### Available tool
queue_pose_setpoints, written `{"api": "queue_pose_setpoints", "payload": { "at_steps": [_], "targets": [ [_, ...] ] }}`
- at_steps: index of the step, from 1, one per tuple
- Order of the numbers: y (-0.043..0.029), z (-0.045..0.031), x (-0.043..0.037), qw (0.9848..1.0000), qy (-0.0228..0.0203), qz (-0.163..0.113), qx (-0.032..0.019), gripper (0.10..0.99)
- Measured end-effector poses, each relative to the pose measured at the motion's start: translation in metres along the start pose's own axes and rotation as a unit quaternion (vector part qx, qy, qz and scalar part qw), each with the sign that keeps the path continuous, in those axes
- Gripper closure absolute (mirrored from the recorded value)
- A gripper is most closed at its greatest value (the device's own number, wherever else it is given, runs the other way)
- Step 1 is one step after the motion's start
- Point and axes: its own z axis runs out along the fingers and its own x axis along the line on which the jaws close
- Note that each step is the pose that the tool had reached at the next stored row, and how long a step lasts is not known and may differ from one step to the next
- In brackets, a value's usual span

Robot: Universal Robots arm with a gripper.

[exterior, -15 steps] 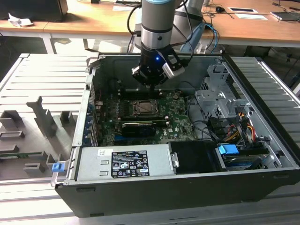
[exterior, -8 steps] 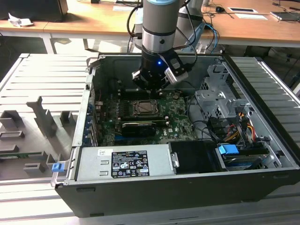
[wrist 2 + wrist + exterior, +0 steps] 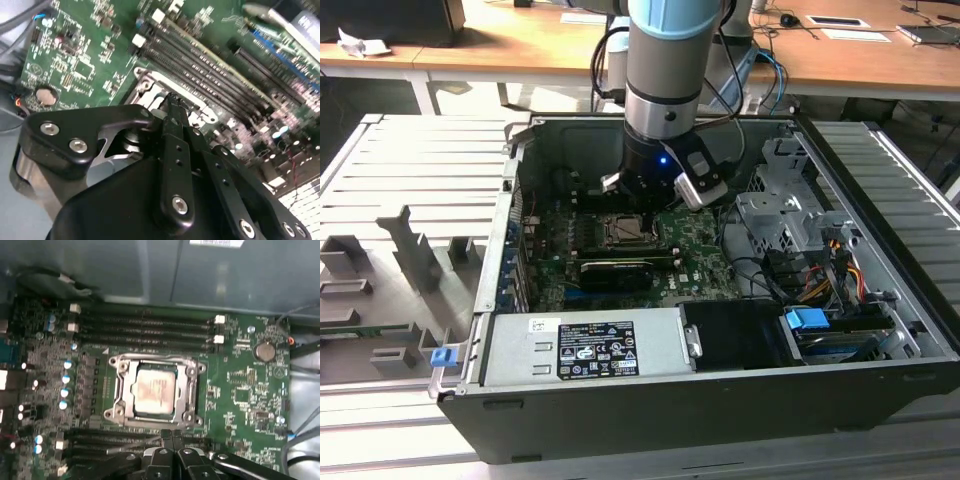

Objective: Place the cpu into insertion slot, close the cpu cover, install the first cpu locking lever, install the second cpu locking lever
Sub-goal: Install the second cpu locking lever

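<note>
The cpu [image 3: 156, 390], a pale square chip, lies inside the insertion slot [image 3: 122, 407] on the green board. The silver cpu cover [image 3: 119, 385] lies flat around it, framing the chip in its window. In the first wrist view my gripper [image 3: 172, 436] is shut with nothing between its black fingers, and its tips hang just off one edge of the socket. In the second wrist view the gripper [image 3: 172, 102] points at the socket's metal rim [image 3: 150, 82]. In the exterior view the gripper [image 3: 642, 200] hovers over the socket [image 3: 625, 232] inside the open computer case.
Long black memory slots [image 3: 145, 327] run beside the socket, and a coin battery [image 3: 264, 352] sits further along. A metal drive cage [image 3: 790, 215], cables [image 3: 770, 270] and the power supply [image 3: 590, 345] crowd the case. Grey fixtures [image 3: 410, 250] stand on the table at the exterior view's left.
</note>
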Motion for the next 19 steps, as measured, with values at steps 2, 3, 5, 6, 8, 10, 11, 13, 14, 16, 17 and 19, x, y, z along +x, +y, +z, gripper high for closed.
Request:
{"api": "queue_pose_setpoints", "payload": {
  "at_steps": [2, 3, 5, 6, 8, 10, 11, 13, 14, 16, 17, 19],
  "targets": [
    [-0.0035, 0.0002, 0.0027, 1.0, 0.0002, -0.001, -0.0003, 0.98],
    [-0.0038, 0.0004, 0.0057, 1.0, 0.0002, -0.002, -0.0007, 0.98],
    [-0.0033, 0.0005, 0.0132, 1.0, 0.0003, -0.003, -0.0008, 0.98],
    [-0.003, 0.0006, 0.0179, 1.0, 0.0003, -0.003, -0.0008, 0.98],
    [-0.0026, 0.0008, 0.0241, 1.0, 0.0003, -0.003, -0.0008, 0.98],
    [-0.0019, 0.0012, 0.0335, 1.0, 0.0004, -0.003, -0.0008, 0.98],
    [-0.0014, 0.0021, 0.0401, 1.0, 0.0004, -0.004, -0.0009, 0.98],
    [-0.0017, 0.006, 0.0423, 1.0, 0.0004, -0.004, -0.0009, 0.98],
    [-0.0019, 0.0079, 0.0423, 1.0, 0.0004, -0.004, -0.0009, 0.98],
    [-0.004, 0.0182, 0.0444, 0.9997, -0.0011, -0.007, -0.023, 0.98],
    [-0.0054, 0.0181, 0.0458, 0.9992, -0.0026, -0.007, -0.0392, 0.98],
    [-0.0081, 0.0181, 0.0465, 0.9986, -0.0037, -0.007, -0.0524, 0.98]
  ]
}}
